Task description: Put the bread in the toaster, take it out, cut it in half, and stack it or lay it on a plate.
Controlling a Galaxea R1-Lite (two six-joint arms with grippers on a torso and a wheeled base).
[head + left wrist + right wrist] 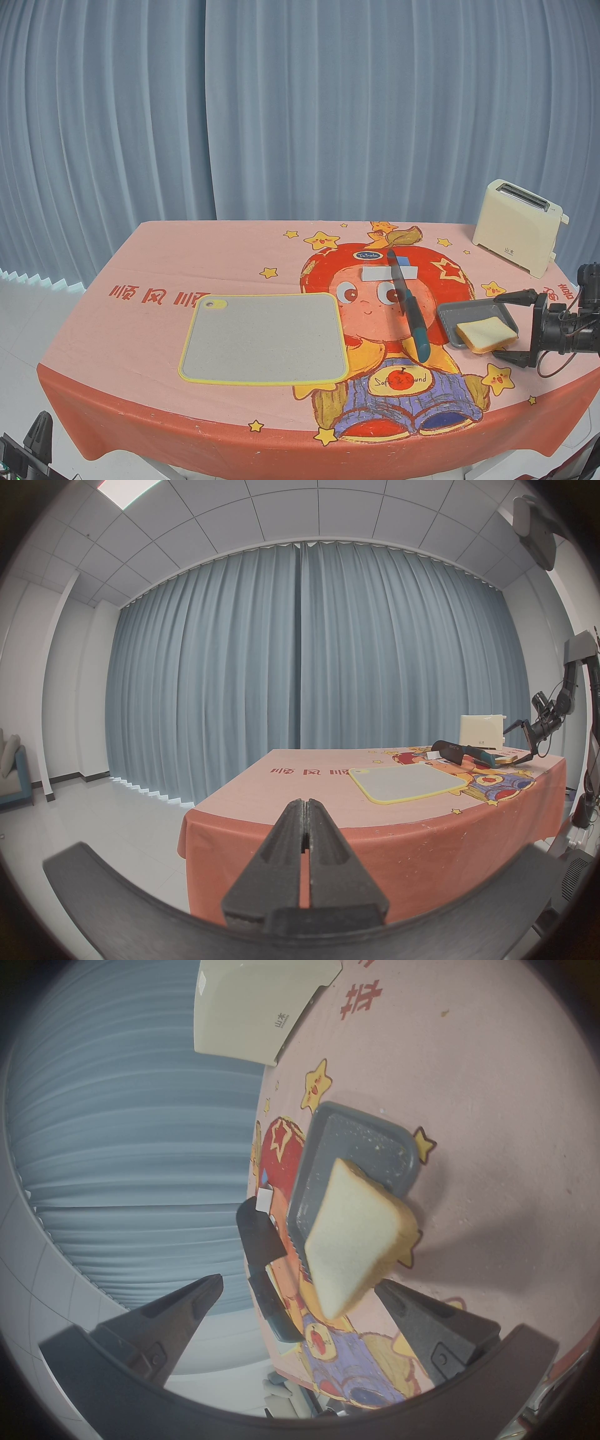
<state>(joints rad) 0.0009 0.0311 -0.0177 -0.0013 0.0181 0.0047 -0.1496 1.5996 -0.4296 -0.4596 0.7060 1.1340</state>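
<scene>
So, bread lying tilted on grey plate, right side of counter. Right gripper spread wide just beside bread. Left gripper pinched closed, low off counter.

Left gripper: pressed closed, fingers flat together, aimed level and forward, held low on the left side.
Right gripper: spread wide, fingers far apart, turned sideways, aimed toward the left.
Right wrist: tilted somewhat down, reaching in from the right.
Right arm: raised, bent downward to the wrist.
</scene>
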